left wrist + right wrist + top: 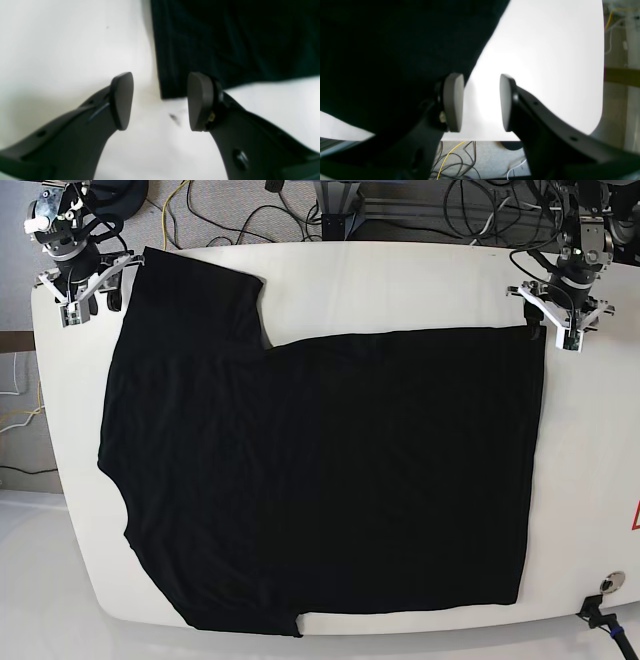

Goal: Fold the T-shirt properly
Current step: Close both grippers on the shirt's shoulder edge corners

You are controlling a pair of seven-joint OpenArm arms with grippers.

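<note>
Black T-shirt (320, 470) flat on white surface (400, 285), left hand (160, 100) apart above its corner, right hand (481, 102) apart beside its sleeve edge

Under me lies a large plain black cloth T-shirt (330, 470), no print showing, on the white rounded table (400, 285). My finger pads (122, 100) are dark grey beside its corner.
</note>
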